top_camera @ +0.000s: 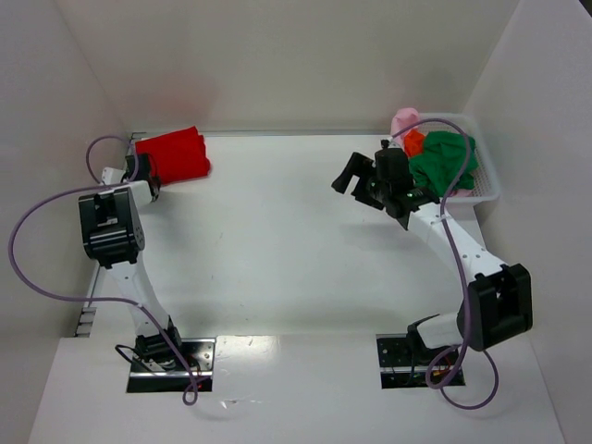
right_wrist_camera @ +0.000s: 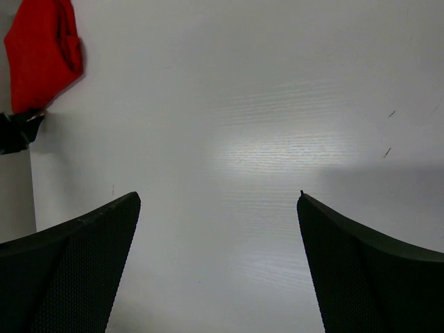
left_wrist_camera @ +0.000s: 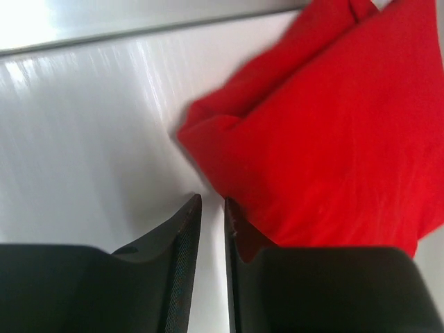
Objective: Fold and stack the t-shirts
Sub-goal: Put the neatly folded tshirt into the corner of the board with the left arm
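Note:
A folded bright red t-shirt (top_camera: 173, 154) lies at the table's far left corner; the left wrist view shows it (left_wrist_camera: 326, 139) close up, and it appears far off (right_wrist_camera: 41, 55) in the right wrist view. My left gripper (top_camera: 146, 176) sits at its left edge. Its jaws (left_wrist_camera: 213, 200) stand almost together with a thin strip of bare table between them, and the right finger touches the red cloth. My right gripper (top_camera: 365, 166) hangs wide open (right_wrist_camera: 218, 198) over bare table. Dark green (top_camera: 444, 159), orange (top_camera: 413, 141) and pale pink (top_camera: 404, 120) t-shirts lie crumpled in the basket.
The white lattice basket (top_camera: 490, 180) stands at the far right against the wall. White walls close in the table at the back and both sides. A metal strip (left_wrist_camera: 139, 24) runs along the back edge behind the red shirt.

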Controlling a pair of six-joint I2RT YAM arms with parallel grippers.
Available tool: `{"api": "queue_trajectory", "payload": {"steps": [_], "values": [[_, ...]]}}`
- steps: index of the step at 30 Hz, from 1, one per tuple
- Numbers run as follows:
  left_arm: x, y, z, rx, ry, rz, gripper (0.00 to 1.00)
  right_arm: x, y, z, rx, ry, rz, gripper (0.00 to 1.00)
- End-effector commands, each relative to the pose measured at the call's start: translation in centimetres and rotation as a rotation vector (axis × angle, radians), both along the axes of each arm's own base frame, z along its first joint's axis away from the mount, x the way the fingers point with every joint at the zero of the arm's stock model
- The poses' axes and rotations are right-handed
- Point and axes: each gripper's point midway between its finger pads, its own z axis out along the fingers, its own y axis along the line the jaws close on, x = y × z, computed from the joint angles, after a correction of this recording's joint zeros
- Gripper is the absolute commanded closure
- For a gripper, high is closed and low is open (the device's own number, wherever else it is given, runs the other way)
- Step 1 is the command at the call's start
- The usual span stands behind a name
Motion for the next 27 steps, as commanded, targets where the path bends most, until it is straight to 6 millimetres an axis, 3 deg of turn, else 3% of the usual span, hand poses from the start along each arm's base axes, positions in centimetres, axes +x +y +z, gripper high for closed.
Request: {"api": "queue_trajectory", "payload": {"steps": [1,9,20,22,24,27], "values": [[0.7,2.7,1.6,0.033,-0.038,0.085,0.73,1.2,0.0,1.4,0.023,-0.043,-0.025,0.01],[1.2,5.5,1.4,0.057,-0.027,0.100,0.74,1.8,0.3,0.2,0.021,-0.023,-0.017,0.01],[1.9,6.4,2.1,0.086,-0.010,0.043,0.73,1.8,0.4,1.1,0.035,-0.039,-0.022,0.01],[1.9,6.4,2.7,0.098,-0.011,0.034,0.68,1.6,0.3,1.0,0.035,-0.039,-0.022,0.01],[1.8,6.2,4.4,0.115,-0.030,0.013,0.61,1.3,0.2,2.1,0.043,-0.063,-0.022,0.01],[0.9,5.3,7.4,0.140,-0.050,-0.042,0.38,1.0,-0.2,2.7,0.031,-0.078,-0.028,0.01]]}}
